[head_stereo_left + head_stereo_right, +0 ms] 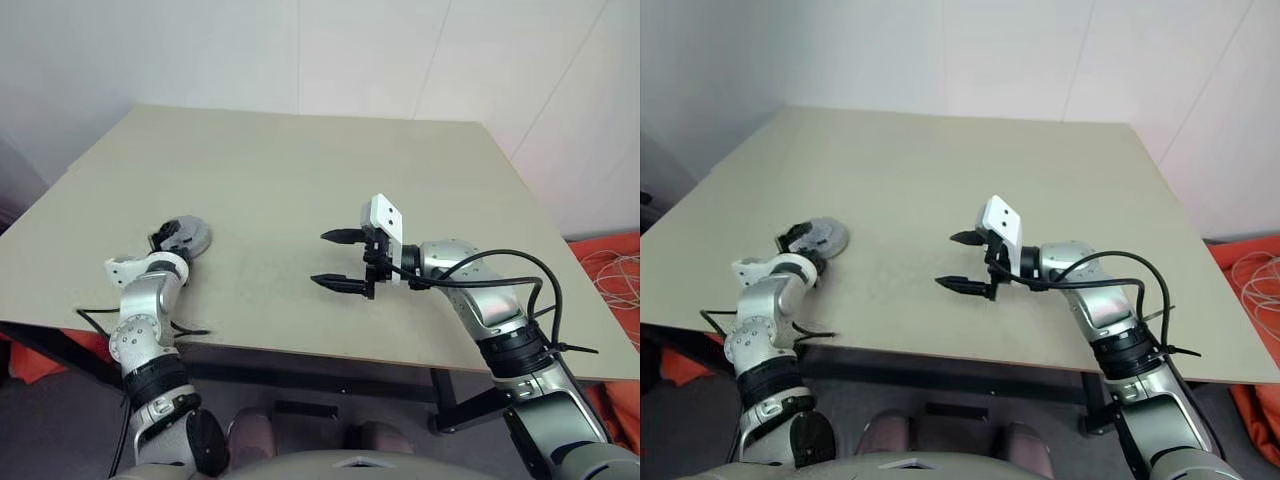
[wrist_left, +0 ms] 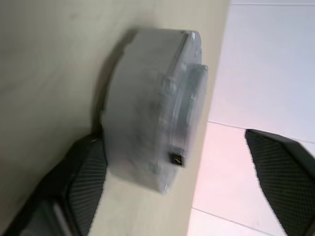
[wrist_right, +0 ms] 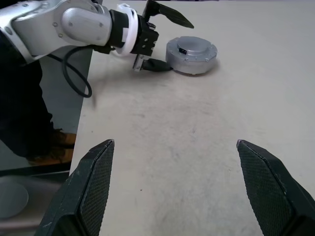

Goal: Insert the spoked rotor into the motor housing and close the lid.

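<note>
The motor housing (image 3: 191, 60) stands on the table's near left part as a round silver-grey can, also seen close up (image 2: 147, 108). The lid (image 3: 195, 46) lies flat on top of it as a raised grey disc. The spoked rotor is hidden. My left gripper (image 3: 161, 40) is open at the housing's side. One of its fingers (image 2: 83, 182) rests against the can's wall and the other finger (image 2: 280, 172) stands well apart in the air. My right gripper (image 1: 322, 258) hovers open over the middle of the table, holding nothing and pointing toward the housing.
The beige table (image 1: 330, 170) reaches to a white wall at the back. Its near edge runs under my left forearm. Orange cloth and cables (image 1: 610, 265) lie on the floor at the right.
</note>
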`<move>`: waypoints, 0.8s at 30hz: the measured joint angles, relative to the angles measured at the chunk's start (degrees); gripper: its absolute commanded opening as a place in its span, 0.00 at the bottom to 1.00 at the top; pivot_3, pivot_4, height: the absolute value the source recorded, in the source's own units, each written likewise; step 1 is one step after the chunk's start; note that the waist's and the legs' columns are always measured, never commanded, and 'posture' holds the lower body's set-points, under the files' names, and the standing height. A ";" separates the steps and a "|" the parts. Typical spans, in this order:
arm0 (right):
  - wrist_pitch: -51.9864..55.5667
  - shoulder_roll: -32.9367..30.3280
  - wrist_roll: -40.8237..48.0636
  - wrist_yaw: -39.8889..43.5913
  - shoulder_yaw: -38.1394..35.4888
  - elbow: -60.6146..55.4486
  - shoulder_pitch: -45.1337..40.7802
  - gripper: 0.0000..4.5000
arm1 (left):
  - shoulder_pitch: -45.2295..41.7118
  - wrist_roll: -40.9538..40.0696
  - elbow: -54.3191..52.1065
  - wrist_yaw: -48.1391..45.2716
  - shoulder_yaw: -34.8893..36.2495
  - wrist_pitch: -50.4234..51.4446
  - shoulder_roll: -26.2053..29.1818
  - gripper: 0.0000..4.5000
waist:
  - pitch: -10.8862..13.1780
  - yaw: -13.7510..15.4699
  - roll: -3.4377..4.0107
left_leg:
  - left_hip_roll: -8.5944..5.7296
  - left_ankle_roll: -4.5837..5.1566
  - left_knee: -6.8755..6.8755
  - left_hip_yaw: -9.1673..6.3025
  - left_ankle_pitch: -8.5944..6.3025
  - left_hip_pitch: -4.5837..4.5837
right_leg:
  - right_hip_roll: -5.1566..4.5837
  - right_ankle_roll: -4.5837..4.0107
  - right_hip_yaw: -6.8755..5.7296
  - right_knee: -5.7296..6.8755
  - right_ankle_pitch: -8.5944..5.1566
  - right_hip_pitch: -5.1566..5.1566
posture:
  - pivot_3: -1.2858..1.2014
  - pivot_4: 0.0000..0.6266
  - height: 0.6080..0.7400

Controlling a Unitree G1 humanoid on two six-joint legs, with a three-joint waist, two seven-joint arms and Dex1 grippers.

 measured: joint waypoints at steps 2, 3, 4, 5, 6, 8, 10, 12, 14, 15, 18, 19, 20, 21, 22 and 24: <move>0.00 -0.19 -0.03 0.11 -0.01 0.18 0.01 1.00 | 1.63 0.36 -4.45 4.26 -0.89 -1.11 -2.11 0.99 | -0.01 -0.07 -0.01 | 0.00 0.00 0.02 0.02 0.00 0.00 | 0.00 0.01 0.01 0.00 0.00 0.00 | 0.52 0.00 1.00; -0.01 -0.25 -0.05 0.11 -0.02 0.32 0.00 1.00 | 2.78 0.90 -7.16 6.75 -1.92 -1.27 -3.01 0.99 | -0.03 -0.09 -0.02 | 0.00 0.01 0.03 0.02 0.00 -0.01 | 0.00 0.01 0.01 0.00 0.00 0.00 | 0.52 0.00 1.00; -0.04 -0.30 -0.09 0.11 -0.03 0.46 -0.01 1.00 | 3.95 1.46 -9.62 9.03 -3.22 -1.14 -3.60 0.99 | -0.04 -0.09 -0.01 | 0.00 0.01 0.04 0.02 0.00 -0.01 | 0.00 0.02 0.01 0.00 0.00 0.01 | 0.52 0.00 1.00; -0.20 -0.33 -0.17 0.11 -0.02 0.71 -0.04 1.00 | 5.14 2.22 -11.72 11.05 -4.89 -0.43 -3.78 0.99 | -0.06 -0.06 0.00 | 0.00 0.01 0.04 0.01 0.00 -0.01 | 0.00 0.03 0.00 0.00 -0.01 0.00 | 0.52 0.00 1.00; -0.41 -0.35 -0.27 0.11 -0.02 1.04 -0.08 1.00 | 6.40 3.46 -13.18 12.21 -7.12 1.14 -2.88 0.99 | -0.08 -0.04 0.01 | 0.00 0.03 0.04 0.01 -0.02 -0.01 | 0.00 0.04 -0.01 0.00 -0.01 0.00 | 0.52 0.00 1.00; -0.76 -0.48 -0.60 0.04 -0.04 1.97 -0.18 1.00 | 8.95 8.22 -14.25 11.19 -13.88 7.03 3.50 0.99 | -0.08 -0.03 0.01 | 0.00 0.08 0.04 0.00 -0.05 -0.01 | 0.03 0.05 -0.05 0.03 -0.02 -0.06 | 0.52 0.00 1.00; -0.68 -0.70 -0.66 0.03 -0.27 3.50 -0.38 1.00 | 10.27 16.64 -14.57 4.11 -23.35 13.13 14.68 0.99 | -0.08 -0.04 -0.01 | 0.03 0.02 0.11 -0.09 0.00 -0.06 | 0.19 0.05 -0.13 0.04 -0.01 -0.29 | 0.52 0.00 1.00; -0.53 -0.79 -0.67 -0.33 -1.13 5.88 -0.45 1.00 | 10.00 26.21 -16.63 -5.69 -32.53 15.87 25.43 0.99 | -0.08 -0.06 0.02 | 0.06 -0.02 0.13 -0.13 0.03 -0.06 | 0.21 0.05 -0.10 0.05 -0.01 -0.28 | 0.52 0.00 1.00; -1.47 -0.62 -0.82 -1.19 -2.12 8.32 -0.61 1.00 | 9.77 36.07 -16.92 -15.22 -39.14 12.66 31.81 0.99 | -0.10 -0.10 0.14 | 0.02 0.01 0.11 -0.07 0.02 0.01 | 0.06 0.05 -0.02 0.05 -0.02 -0.26 | 0.52 0.00 1.00; -2.82 -0.02 -0.86 -2.12 -3.08 10.59 -0.61 1.00 | 10.23 42.23 -16.63 -22.72 -43.57 8.59 36.79 0.99 | -0.12 -0.13 0.12 | 0.05 0.02 0.11 -0.07 0.01 0.01 | 0.06 0.05 -0.02 0.02 -0.02 -0.26 | 0.52 0.00 1.00; -9.35 1.04 -2.12 -5.03 -6.43 18.41 0.09 1.00 | 13.57 55.28 -11.50 -40.04 -48.18 -6.74 44.24 0.99 | -0.16 -0.54 0.26 | 0.00 0.10 0.10 0.00 -0.04 0.02 | -0.01 0.03 0.06 0.01 -0.01 -0.27 | 0.52 0.00 1.00; -11.22 1.09 -2.67 -5.81 -7.05 20.55 0.43 1.00 | 14.18 56.93 -9.18 -42.64 -47.85 -9.54 44.19 0.99 | -0.15 -0.76 0.32 | -0.02 0.10 0.10 0.00 -0.05 -0.01 | -0.02 0.01 0.06 0.05 0.00 -0.29 | 0.52 0.00 1.00; -13.00 1.62 -3.15 -6.56 -7.60 22.36 0.67 1.00 | 14.69 58.13 -6.30 -45.34 -47.10 -12.39 43.84 0.99 | -0.14 -0.88 0.34 | -0.01 0.10 0.10 0.00 -0.04 -0.04 | -0.01 -0.01 0.06 0.10 0.01 -0.33 | 0.52 0.00 1.00; -14.28 2.58 -3.22 -7.18 -8.14 23.34 0.81 1.00 | 14.91 59.26 -3.33 -47.60 -46.01 -15.28 43.44 0.99 | -0.14 -1.16 0.35 | 0.00 0.09 0.08 0.00 -0.04 -0.06 | 0.01 -0.06 0.02 0.16 0.04 -0.37 | 0.52 0.00 1.00; -15.15 3.24 -3.29 -7.49 -8.31 23.60 0.89 1.00 | 14.92 59.97 -1.13 -49.62 -44.95 -17.45 43.28 0.99 | -0.13 -1.42 0.35 | 0.01 0.08 0.07 0.00 -0.04 -0.06 | 0.02 -0.12 0.00 0.21 0.06 -0.41 | 0.52 0.00 1.00; -17.16 3.63 -3.85 -8.20 -8.37 23.60 1.08 1.00 | 14.80 59.77 2.06 -55.66 -42.32 -21.29 43.15 0.99 | -0.14 -1.64 0.37 | 0.02 0.07 0.00 0.00 -0.03 -0.02 | 0.02 -0.17 0.01 0.21 0.07 -0.40 | 0.52 0.00 1.00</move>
